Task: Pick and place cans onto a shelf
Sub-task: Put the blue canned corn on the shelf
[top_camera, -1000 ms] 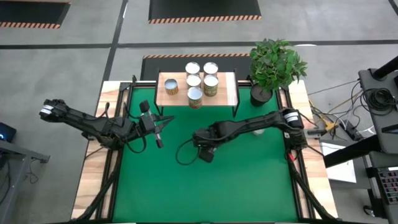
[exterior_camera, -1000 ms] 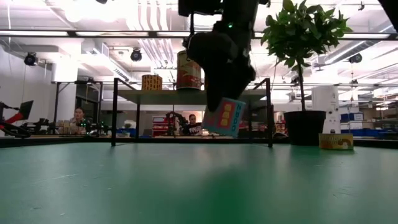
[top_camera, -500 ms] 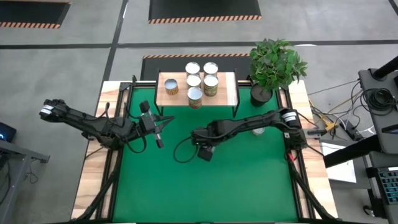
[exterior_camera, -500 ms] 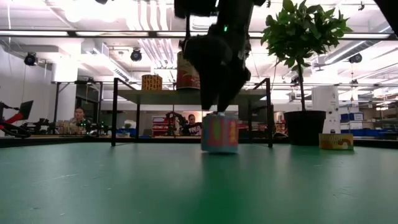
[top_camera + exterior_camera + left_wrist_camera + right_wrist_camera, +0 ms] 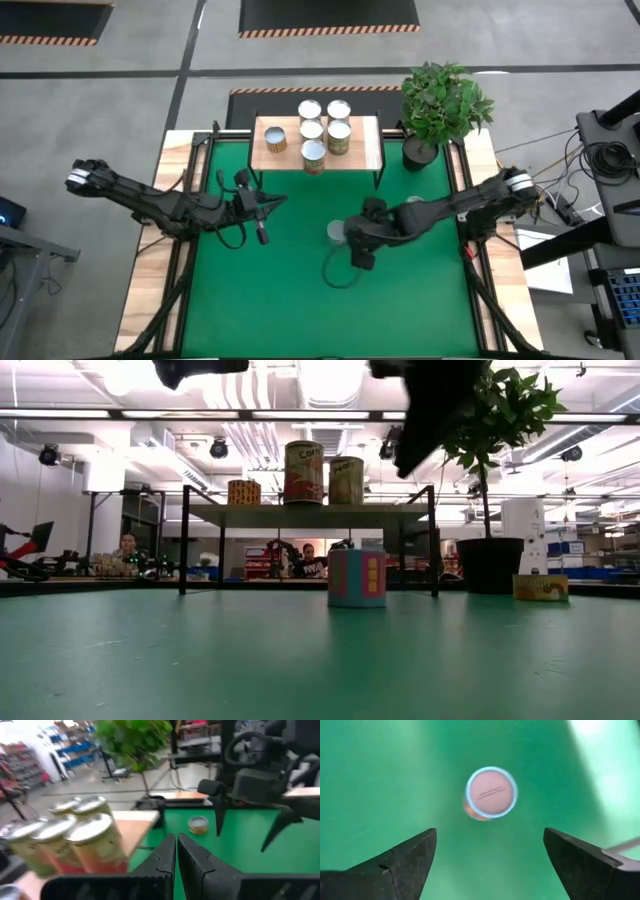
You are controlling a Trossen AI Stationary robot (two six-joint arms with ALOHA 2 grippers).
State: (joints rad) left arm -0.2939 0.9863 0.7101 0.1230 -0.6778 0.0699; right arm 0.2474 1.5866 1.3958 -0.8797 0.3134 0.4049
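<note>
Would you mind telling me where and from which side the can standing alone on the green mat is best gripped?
Grip the lone can across its round side wall, coming straight down from above: it stands upright, clear of the shelf, with the open right gripper already overhead.

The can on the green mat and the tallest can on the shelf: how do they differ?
The mat can stands alone on the table, apart from both grippers; the shelf can stands raised on the shelf among other cans. The mat can has a bluish label with pink and yellow patches; the shelf can's label is red and cream. The mat can looks shorter. Both stand upright.
</note>
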